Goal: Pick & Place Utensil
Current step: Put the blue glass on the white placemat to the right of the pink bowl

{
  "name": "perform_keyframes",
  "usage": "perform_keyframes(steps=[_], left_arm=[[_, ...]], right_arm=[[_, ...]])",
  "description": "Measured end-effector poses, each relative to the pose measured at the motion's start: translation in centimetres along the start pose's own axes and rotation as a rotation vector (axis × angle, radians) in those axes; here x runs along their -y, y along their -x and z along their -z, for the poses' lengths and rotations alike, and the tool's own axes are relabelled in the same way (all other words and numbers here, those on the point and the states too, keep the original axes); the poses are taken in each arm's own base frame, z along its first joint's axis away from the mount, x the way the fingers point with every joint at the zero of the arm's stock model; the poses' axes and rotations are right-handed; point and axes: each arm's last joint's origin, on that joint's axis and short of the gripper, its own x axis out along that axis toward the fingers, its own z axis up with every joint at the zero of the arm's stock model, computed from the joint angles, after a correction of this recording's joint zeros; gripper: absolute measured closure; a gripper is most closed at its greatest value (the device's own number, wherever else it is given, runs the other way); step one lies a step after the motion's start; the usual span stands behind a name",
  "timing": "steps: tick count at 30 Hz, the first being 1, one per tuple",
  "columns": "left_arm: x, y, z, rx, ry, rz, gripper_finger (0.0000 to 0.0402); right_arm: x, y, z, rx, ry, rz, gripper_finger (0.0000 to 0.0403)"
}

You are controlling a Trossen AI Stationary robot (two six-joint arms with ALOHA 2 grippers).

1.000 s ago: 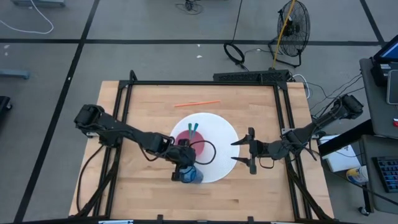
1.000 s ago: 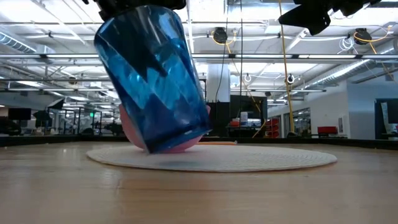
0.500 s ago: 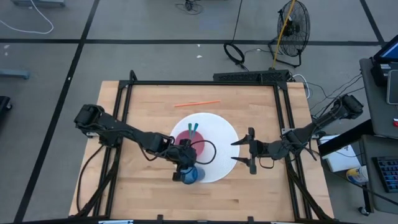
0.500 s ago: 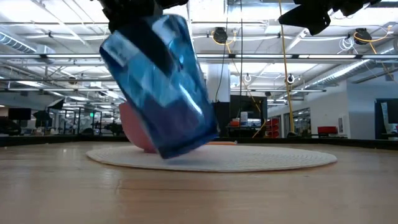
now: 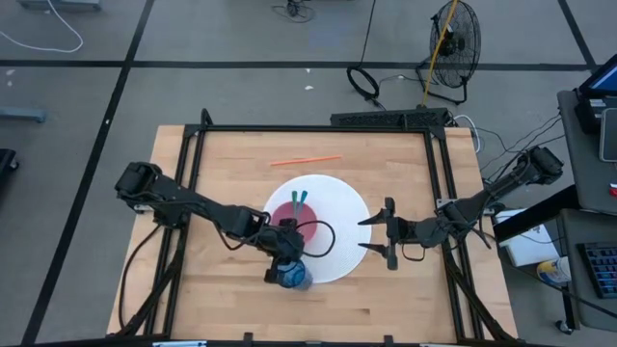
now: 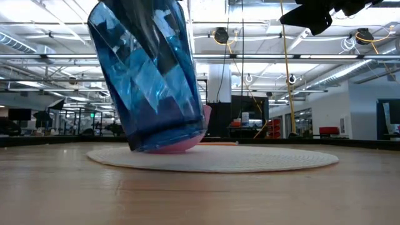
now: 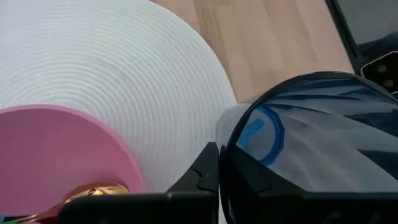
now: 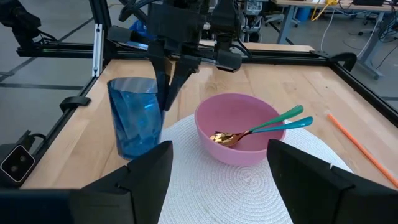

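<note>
Tilted a moment ago, the faceted blue plastic cup point(image 8: 135, 117) is now nearly upright, clamped by the left gripper point(image 5: 286, 260).
Two teal-handled gold spoons point(image 8: 261, 127) are seen in the pink bowl point(image 8: 239, 130) at 12 o'clock; right gripper point(image 5: 384, 235) is spread, idle.

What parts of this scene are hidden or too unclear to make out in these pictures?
- Low view: the blue cup fills the foreground and hides most of the pink bowl; the utensils are unseen.
- High view: the left end effector covers part of the cup.
- Left wrist view: the bowl is cut off by the edge, with only a gold spoon tip visible.
- Right wrist view: whether the cup's base rests on the white placemat or the wood.
</note>
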Motion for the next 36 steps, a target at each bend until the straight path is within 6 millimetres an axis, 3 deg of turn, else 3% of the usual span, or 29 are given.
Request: perform_keyframes(steps=[6,18,36], left_arm=[[0.3,-0.7,-1.0,0.098,-0.018,0.082,0.0394],[0.4,-4.4,-4.6,-0.022,-0.053,0.06,0.0394],[0.1,-4.7,-4.6,-0.08,-0.037,0.009,0.0365]], right_arm=[[0.0,0.0,0.0,0.0,0.014,0.001,0.0147],[-0.1,0.1,0.1,-0.007,0.005,-0.006,0.0147],[-0.7,0.4,0.2,-0.012,0.015,-0.035,0.0147]])
